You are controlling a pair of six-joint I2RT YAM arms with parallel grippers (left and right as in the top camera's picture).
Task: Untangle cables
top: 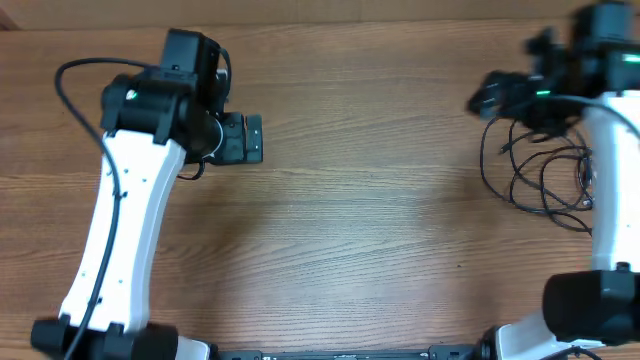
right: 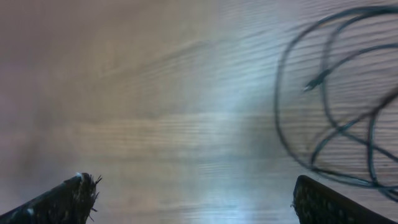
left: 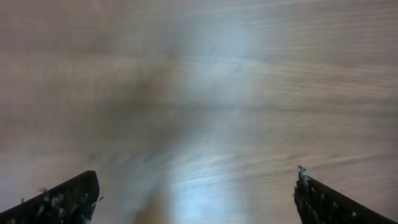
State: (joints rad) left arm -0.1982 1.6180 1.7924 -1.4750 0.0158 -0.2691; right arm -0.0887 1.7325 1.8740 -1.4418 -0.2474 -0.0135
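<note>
Cables: a loose heap of thin black cables [top: 545,170] lies flat on the wooden table [top: 370,230], at about 3 o'clock in the overhead view.
Hidden stretch: the 3 o'clock side of the heap runs under the white right arm [top: 615,200], so the strands cannot be followed there.
Plug end: one small plug end [right: 311,85] shows at 2 o'clock in the right wrist view. It is blurred, and the loops around it are cut off by the frame edge.
Right pincer: the right pincer [right: 186,202] is at 2 o'clock on the table, near the 11 o'clock edge of the heap. Its tips are spread wide with only bare wood between them.
Left pincer: the left pincer [left: 199,202] is at 10 o'clock, well apart from the heap, and is spread wide and gripping nothing.
Hard to make out: both wrist views are soft. Only the dark tips show, in the bottom corners, and how many separate cords there are cannot be told.
</note>
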